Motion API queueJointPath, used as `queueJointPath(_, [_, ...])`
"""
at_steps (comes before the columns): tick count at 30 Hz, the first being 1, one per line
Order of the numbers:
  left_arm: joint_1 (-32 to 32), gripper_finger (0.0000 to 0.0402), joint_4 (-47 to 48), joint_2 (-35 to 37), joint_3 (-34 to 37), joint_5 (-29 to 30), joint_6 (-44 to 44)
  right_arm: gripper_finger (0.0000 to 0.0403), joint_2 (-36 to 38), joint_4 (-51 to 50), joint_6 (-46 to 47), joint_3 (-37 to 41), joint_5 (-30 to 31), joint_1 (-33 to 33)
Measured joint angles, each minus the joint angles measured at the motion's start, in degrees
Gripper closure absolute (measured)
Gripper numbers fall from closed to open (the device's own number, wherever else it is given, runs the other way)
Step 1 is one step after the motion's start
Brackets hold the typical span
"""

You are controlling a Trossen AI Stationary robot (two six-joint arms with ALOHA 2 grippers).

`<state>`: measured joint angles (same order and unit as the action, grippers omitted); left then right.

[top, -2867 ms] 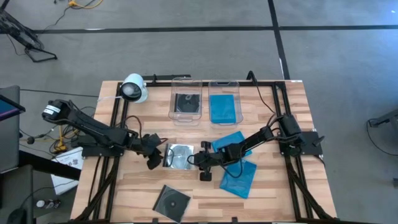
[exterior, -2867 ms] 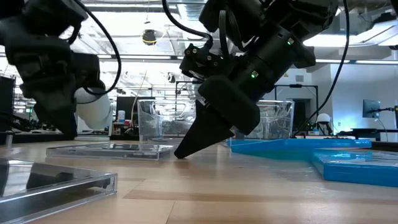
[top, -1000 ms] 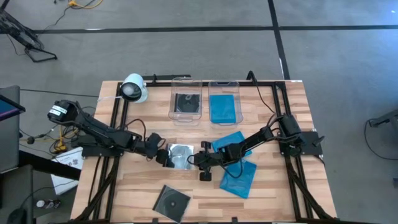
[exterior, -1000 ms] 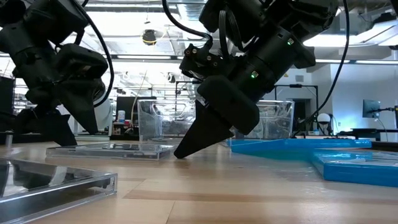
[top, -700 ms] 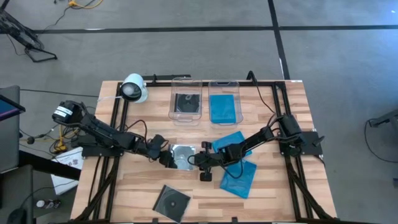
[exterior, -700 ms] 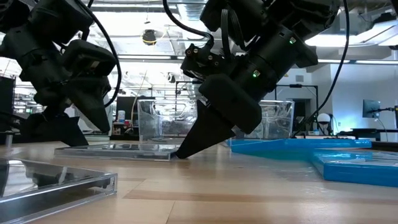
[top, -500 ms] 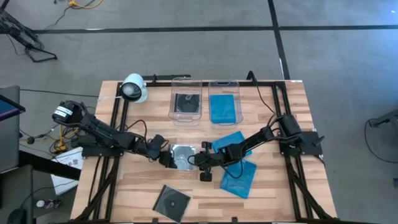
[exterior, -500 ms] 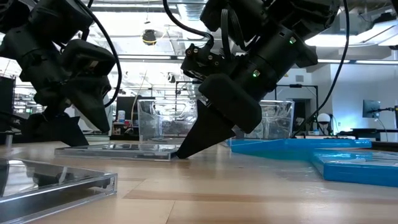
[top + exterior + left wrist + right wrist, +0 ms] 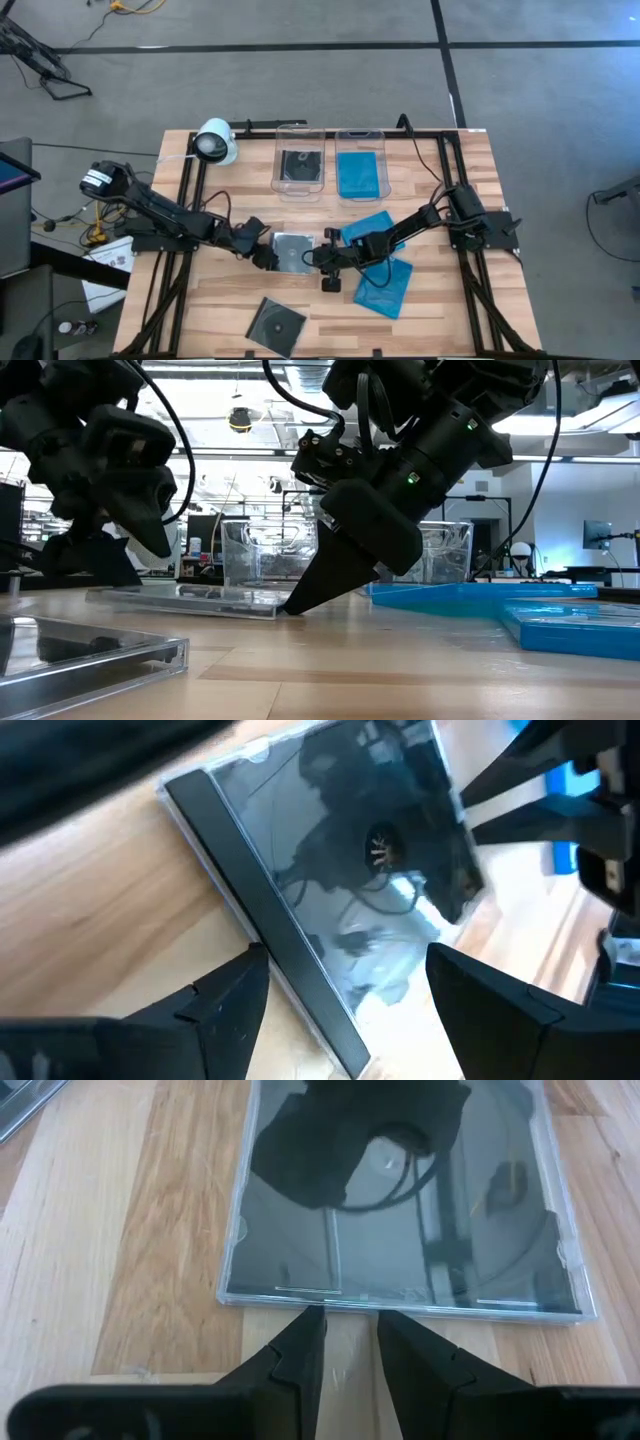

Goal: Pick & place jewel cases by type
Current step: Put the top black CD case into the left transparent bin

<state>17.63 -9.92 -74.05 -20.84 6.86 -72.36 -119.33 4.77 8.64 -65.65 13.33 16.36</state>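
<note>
**Two grippers flank a clear jewel case at table centre**

Fingers of the left gripper (image 9: pixel 266 256) stand spread wide, one on each side of the black spine edge of the clear jewel case (image 9: pixel 291 252), as the left wrist view (image 9: pixel 340 1010) shows; whether they touch the case cannot be told. Opposite, the right gripper (image 9: pixel 318 256) has its fingers drawn close with a narrow gap between them and nothing held, tips set down on the wood just beside the case's 3 o'clock edge (image 9: pixel 345 1342). In the low view that gripper (image 9: pixel 300 600) slants down to the table at the case's end, and the case (image 9: pixel 180 598) appears raised a little on the side under the left gripper (image 9: pixel 120 550).

Seen from above, the case lies near the middle of the table (image 9: pixel 460 310). Two blue jewel cases lie at its 3 o'clock to 4 o'clock, one (image 9: pixel 375 227) partly under the right arm, the other (image 9: pixel 386 287) closer to the front edge. Another clear jewel case with a dark tray (image 9: pixel 276 323) lies at 6 o'clock, well apart. At 12 o'clock stand two clear tubs: the left tub (image 9: pixel 300 166) holds a dark-trayed case, the right tub (image 9: pixel 361 168) a blue one. A white roll-like object (image 9: pixel 215 142) sits at the 11 o'clock corner.
</note>
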Motion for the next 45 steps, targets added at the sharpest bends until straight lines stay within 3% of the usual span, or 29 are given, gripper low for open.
queueJointPath(30, [-0.02, 0.014, -1.05, 10.71, -0.55, 4.02, 5.17, 0.0308, 0.04, -1.31, 0.13, -0.07, 0.04, 0.04])
queueJointPath(45, [0.44, 0.014, -4.05, 11.25, -0.7, 3.96, 5.87, 0.0308, 0.04, -1.18, -0.04, -0.07, 0.08, 0.02])
